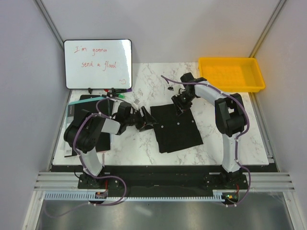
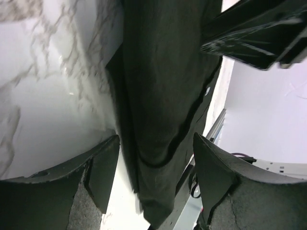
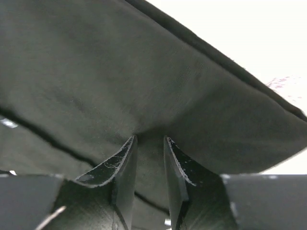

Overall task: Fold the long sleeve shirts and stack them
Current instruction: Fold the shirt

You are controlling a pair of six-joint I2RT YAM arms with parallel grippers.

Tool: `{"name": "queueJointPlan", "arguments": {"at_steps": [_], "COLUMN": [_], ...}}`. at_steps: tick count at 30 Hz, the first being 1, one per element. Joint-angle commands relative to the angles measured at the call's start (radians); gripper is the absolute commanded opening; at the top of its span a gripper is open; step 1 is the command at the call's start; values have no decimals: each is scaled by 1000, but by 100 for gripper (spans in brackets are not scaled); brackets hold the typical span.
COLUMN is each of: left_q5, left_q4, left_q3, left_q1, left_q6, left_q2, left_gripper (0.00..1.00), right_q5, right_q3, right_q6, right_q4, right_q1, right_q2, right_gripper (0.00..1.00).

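Across the middle of the white marble table (image 1: pixel 144 143) lies the black long sleeve shirt (image 1: pixel 178 129), folded into a rough rectangle, its near part flat on the stone and a row of small pale buttons (image 1: pixel 177 123) showing along its upper half. At the back left a whiteboard (image 1: pixel 98 64) with red handwriting stands against the wall, and at the back right sits a yellow tray (image 1: pixel 230 61), well apart from the shirt. A flat black board (image 1: pixel 76 109) lies at the left side of the table, partly under the left arm.

The right gripper (image 1: pixel 181 106) is at the far edge of the shirt. In its wrist view the fingers (image 3: pixel 124 167) stand close together around the gripper's centre (image 3: pixel 149 139), still closing on the cloth (image 3: pixel 120 72), which is not yet clamped and lies on the table. The left gripper (image 1: pixel 143 120) is at the shirt's left edge. In its wrist view the jaws are spread wide about the centre (image 2: pixel 156 139): the dark cloth (image 2: pixel 163 72) runs down through the gap, just beside one finger (image 2: pixel 103 172), and is not clamped.

Some markers (image 1: pixel 114 91) lie at the foot of the whiteboard
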Motion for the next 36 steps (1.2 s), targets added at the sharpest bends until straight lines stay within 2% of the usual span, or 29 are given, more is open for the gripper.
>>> {"name": "queueJointPlan", "arguments": {"at_steps": [1, 10, 16, 18, 19, 20, 22, 23, 25, 26, 27, 31, 35, 36], "left_q5": [-66, -46, -46, -45, -43, -38, -15, -2, 46, 49, 55, 64, 38, 31], "left_q4": [8, 60, 68, 62, 43, 30, -6, -47, -118, -150, -159, -245, -418, -508], "left_q3": [1, -2, -2, 10, 16, 35, 61, 99, 139, 156, 163, 205, 294, 318], "left_q1": [-12, -58, -72, -71, -68, -65, -49, -45, -35, -34, -32, -29, -29, -29], "left_q6": [-18, -63, -60, -54, -38, -28, 6, 15, 47, 57, 64, 129, 244, 312], "left_q2": [110, 133, 134, 128, 125, 124, 113, 114, 107, 99, 91, 59, 6, 1], "left_gripper": [72, 68, 59, 52, 50, 41, 34, 25, 16, 6, 2, 2, 2, 2], "right_q5": [11, 23, 25, 20, 19, 13, 8, 8, 0, -1, -13, -49, -82, -87], "right_q3": [-2, 4, 0, 1, 3, 3, 6, 7, 15, 18, 30, 49, 69, 73], "right_q6": [3, -5, -8, -8, -6, -5, -5, -6, -6, -3, -3, 12, 27, 30], "right_q4": [-22, -33, -31, -33, -33, -33, -33, -33, -38, -38, -47, -58, -65, -68], "right_q1": [0, 1, 3, 1, 1, 1, 1, 0, -2, -3, -6, -23, -68, -78], "right_q2": [37, 65, 68, 71, 73, 73, 67, 65, 57, 57, 57, 50, 31, 27], "right_gripper": [35, 34, 34, 34, 34, 34, 34, 34, 34, 34, 34, 35, 38, 38]}}
